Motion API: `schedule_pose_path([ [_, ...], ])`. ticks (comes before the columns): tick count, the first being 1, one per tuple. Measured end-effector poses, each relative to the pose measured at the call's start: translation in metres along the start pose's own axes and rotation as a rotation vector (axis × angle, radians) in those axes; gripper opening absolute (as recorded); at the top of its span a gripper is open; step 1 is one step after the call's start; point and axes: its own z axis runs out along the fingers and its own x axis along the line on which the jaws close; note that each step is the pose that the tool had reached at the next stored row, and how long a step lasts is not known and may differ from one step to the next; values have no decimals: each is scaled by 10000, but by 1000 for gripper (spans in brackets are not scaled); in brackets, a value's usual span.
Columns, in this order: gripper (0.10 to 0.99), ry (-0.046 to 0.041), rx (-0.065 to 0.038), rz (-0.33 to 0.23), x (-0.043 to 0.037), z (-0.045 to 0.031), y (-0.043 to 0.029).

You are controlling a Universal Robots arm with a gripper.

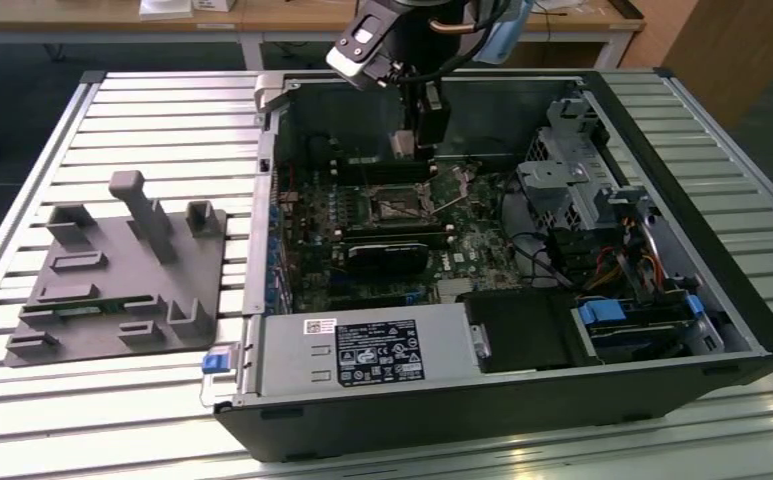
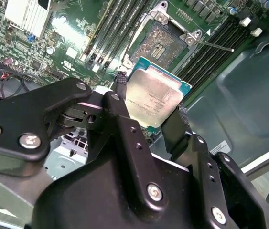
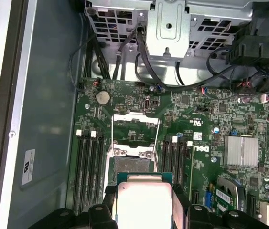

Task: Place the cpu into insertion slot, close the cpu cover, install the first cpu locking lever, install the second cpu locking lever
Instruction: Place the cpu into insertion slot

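Gripper [image 2: 149, 106] pinching the cpu [image 2: 157, 93] by two opposite edges, above the motherboard [image 2: 65, 36].
The cpu hangs near the insertion slot [image 2: 160, 42] but apart from it, the socket's centre uncovered; the cpu cover [image 3: 134, 125] appears swung open beyond the slot, though its outline is hard to read.

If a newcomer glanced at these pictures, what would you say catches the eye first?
The cpu stands out, clamped by its edges in the gripper and held close to the open insertion slot in the second wrist view. In the exterior view, the opened computer case lies on a slatted table, a grey moulded fixture beside it on the exterior view's left.
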Motion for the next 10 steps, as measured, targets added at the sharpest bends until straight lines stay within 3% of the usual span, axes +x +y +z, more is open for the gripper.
schedule_pose_path([
  [10, 541, 0, 0, 0, 0, 33, -3],
])
